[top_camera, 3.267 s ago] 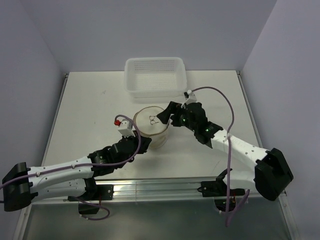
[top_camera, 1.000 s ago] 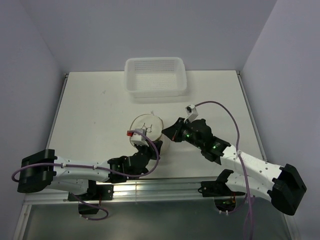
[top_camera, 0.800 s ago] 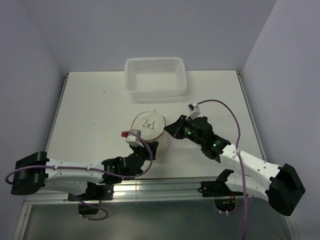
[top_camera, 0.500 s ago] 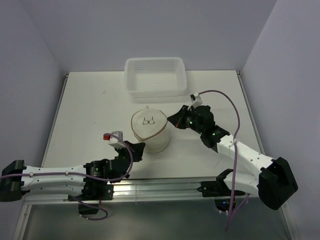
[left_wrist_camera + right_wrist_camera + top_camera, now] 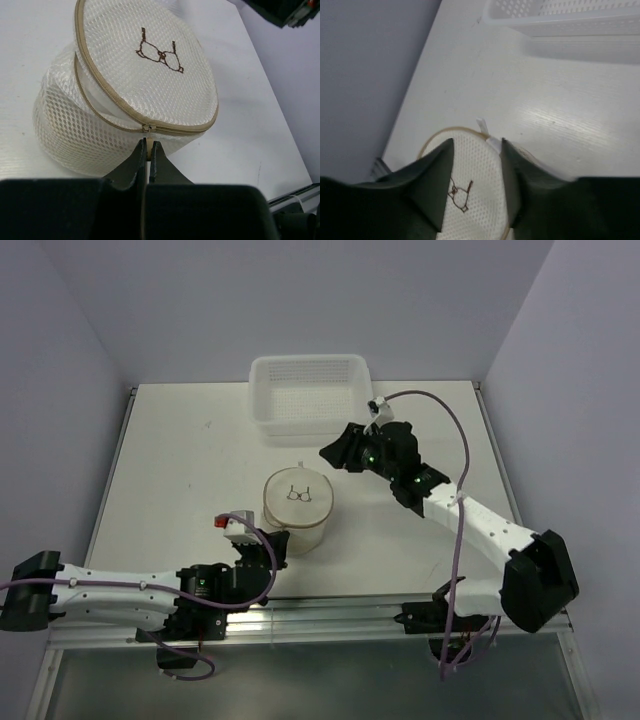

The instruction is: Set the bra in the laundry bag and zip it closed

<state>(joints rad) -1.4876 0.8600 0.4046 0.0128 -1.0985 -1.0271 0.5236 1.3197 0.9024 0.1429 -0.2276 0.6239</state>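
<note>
The left gripper (image 5: 148,150) has its fingers pressed together on the small beige zipper pull (image 5: 147,142), just under the slider (image 5: 146,128) on the near side of the laundry bag (image 5: 95,135). To the right of the slider the zip looks joined. To the left, the lid (image 5: 150,80) stands off the body and a gap shows pale lining, so the closing is only part done.

The right gripper (image 5: 476,145) has its fingers spread and hovers over the far rim, framing a white tab (image 5: 481,124). It appears to hold nothing and to be clear of the bag.

With nothing bracing the soft mesh drum, a pull on the zip may drag or tip the whole bag across the table (image 5: 170,470) instead of running the slider. The thin pull could also slip from the pinch, or slack mesh could catch in the teeth at the open stretch.

The bra is not visible in any view. No yellow shows through the mesh or the gap, so whether it lies inside cannot be told. The white perforated basket (image 5: 312,424) behind shows only its own floor.
</note>
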